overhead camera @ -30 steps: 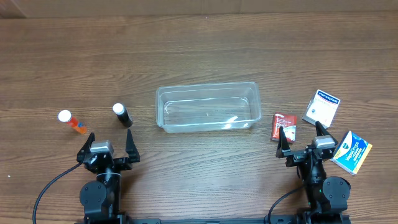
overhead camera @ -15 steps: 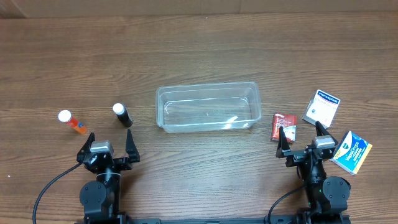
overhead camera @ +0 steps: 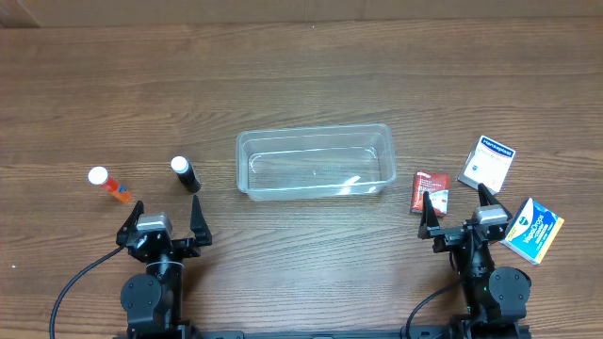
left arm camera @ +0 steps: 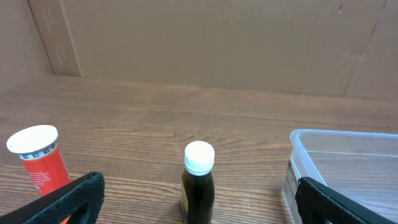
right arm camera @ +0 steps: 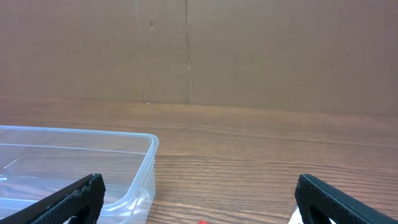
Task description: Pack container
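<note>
The clear plastic container (overhead camera: 315,162) sits empty at the table's middle; its corner shows in the left wrist view (left arm camera: 348,165) and the right wrist view (right arm camera: 74,165). A dark bottle with a white cap (overhead camera: 186,175) (left arm camera: 198,183) and an orange bottle with a white cap (overhead camera: 107,184) (left arm camera: 40,158) stand to its left. A red box (overhead camera: 431,192), a white and blue box (overhead camera: 487,163) and a blue and yellow box (overhead camera: 531,229) lie to its right. My left gripper (overhead camera: 162,218) (left arm camera: 198,202) is open, just in front of the dark bottle. My right gripper (overhead camera: 459,209) (right arm camera: 198,202) is open and empty.
A brown cardboard wall (left arm camera: 205,43) stands along the table's far edge. Bare wooden table (overhead camera: 311,75) lies beyond the container and between the two arm bases (overhead camera: 151,292) (overhead camera: 495,287).
</note>
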